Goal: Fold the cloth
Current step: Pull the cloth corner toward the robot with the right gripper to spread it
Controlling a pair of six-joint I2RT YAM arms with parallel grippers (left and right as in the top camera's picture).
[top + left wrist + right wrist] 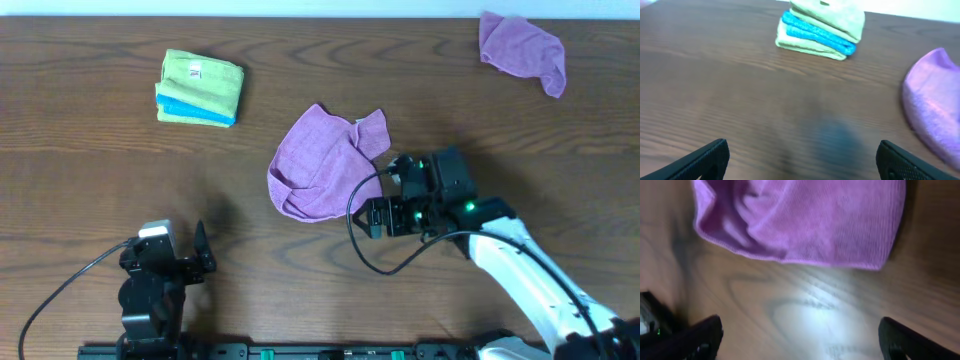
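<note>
A purple cloth (325, 163) lies crumpled and partly folded over in the middle of the table. It also shows in the right wrist view (805, 220) and at the right edge of the left wrist view (935, 100). My right gripper (388, 196) is open and empty, just right of the cloth's lower right edge, its fingers apart over bare wood (800, 340). My left gripper (200, 250) is open and empty near the front left of the table, far from the cloth (802, 162).
A folded stack of green and blue cloths (200, 88) lies at the back left, also in the left wrist view (820, 30). A second purple cloth (522, 48) lies crumpled at the back right corner. A black cable loops beside the right arm.
</note>
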